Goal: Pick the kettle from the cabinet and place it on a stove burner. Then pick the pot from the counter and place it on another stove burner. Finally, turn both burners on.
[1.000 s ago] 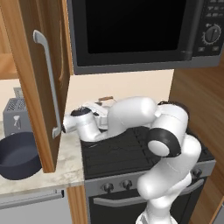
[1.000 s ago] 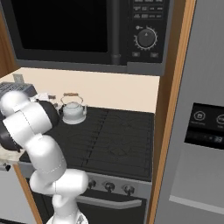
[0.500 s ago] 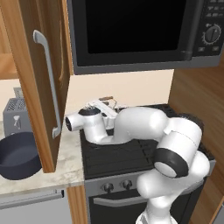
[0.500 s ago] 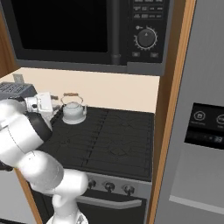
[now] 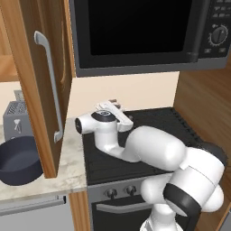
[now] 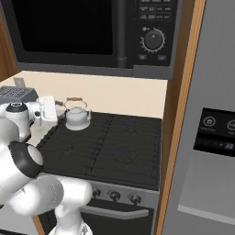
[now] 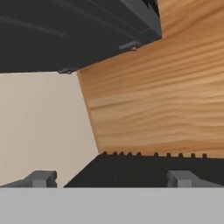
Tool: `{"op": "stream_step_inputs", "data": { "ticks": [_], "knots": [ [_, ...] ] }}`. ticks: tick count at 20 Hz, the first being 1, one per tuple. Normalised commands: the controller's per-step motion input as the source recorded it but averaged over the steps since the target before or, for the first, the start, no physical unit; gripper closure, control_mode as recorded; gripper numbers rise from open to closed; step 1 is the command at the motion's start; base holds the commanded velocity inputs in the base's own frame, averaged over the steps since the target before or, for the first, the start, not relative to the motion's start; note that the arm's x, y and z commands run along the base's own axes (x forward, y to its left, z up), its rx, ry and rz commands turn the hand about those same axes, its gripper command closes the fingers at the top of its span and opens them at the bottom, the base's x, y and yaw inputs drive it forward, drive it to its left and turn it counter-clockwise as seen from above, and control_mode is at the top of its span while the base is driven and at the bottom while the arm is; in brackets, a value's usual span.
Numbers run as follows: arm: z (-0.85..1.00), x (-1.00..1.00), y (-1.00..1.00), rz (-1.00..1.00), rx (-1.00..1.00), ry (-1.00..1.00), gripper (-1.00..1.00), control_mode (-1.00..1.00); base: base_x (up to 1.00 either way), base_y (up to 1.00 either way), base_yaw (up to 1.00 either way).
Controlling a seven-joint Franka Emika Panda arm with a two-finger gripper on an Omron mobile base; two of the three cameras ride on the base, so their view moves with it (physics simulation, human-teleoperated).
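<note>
The silver kettle (image 6: 77, 117) stands upright on the back-left of the stove burners (image 6: 114, 147), its wire handle up. My gripper (image 6: 54, 111) hovers just left of it, apart from it, and is open with nothing between its fingers. In the hand view the gripper (image 7: 111, 179) looks across the black stove (image 7: 131, 168) at a wooden side wall, with the fingertips (image 7: 41, 178) wide apart. The dark pot (image 5: 18, 160) sits lidless on the beige counter (image 5: 67, 167), left of the stove, under the open cabinet door (image 5: 40, 76). In the left base view the gripper (image 5: 118, 113) is over the stove's back-left corner.
A black microwave (image 6: 92, 32) hangs low above the stove. The grey toaster (image 5: 17, 119) stands behind the pot. The stove knobs (image 6: 112, 196) line the front panel. A wooden panel and grey fridge (image 6: 211, 137) close off the right side.
My elbow has swung down and forward. The hand has edged a little toward the kettle and stays open. The kettle and pot have not moved.
</note>
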Motion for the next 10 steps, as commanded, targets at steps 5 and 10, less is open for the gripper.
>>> {"op": "stream_step_inputs", "data": {
  "ticks": [5, 10],
  "knots": [
    [0.16, -0.33, -0.31, 0.0, 0.14, -0.03, -1.0, -1.0, 0.0, 0.0, 0.0],
    [0.13, -0.37, -0.32, 0.0, 0.15, -0.03, -1.0, -1.0, 0.0, 0.0, 0.0]
  ]
}}
